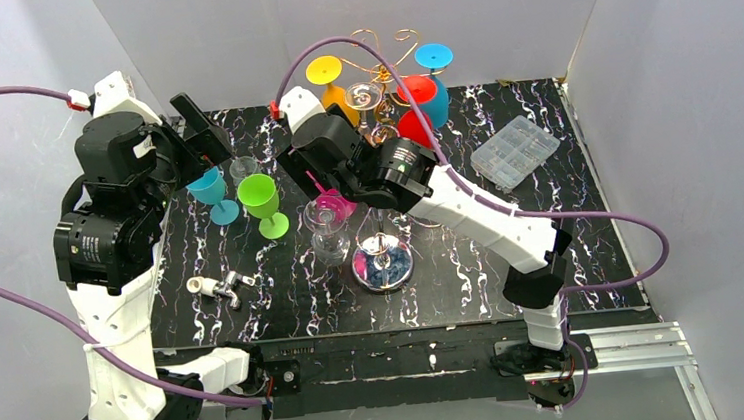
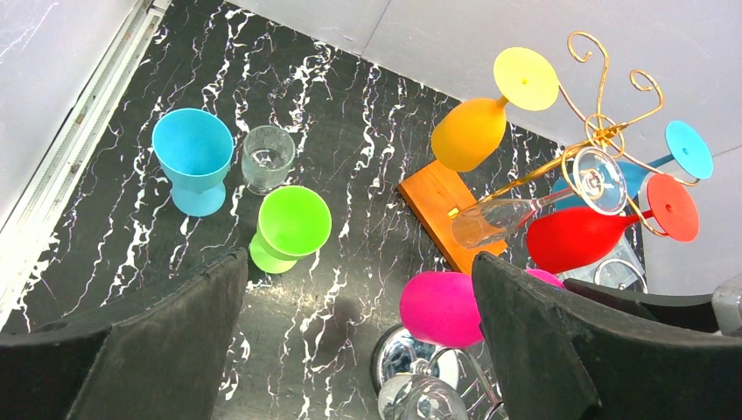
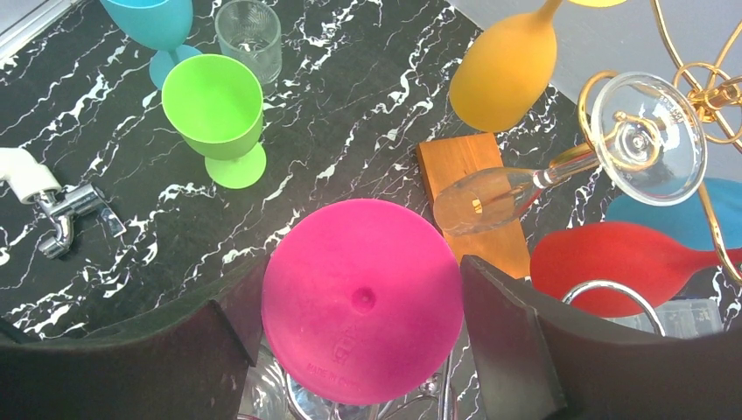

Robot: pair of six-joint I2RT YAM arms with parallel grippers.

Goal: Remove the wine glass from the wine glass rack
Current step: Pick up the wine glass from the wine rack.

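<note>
The gold wire wine glass rack stands at the back middle on a round shiny base. It also shows in the left wrist view. A yellow glass, a red one, a blue one and a clear one hang on it. My right gripper has a finger against each side of the round foot of a pink wine glass. That glass tilts beside the pole, bowl down. My left gripper is open and empty, high over the table's left side.
A blue goblet, a green goblet and a clear tumbler stand at the left. A white and metal fitting lies near the front. An orange block sits by the rack, with a clear plastic box at the right.
</note>
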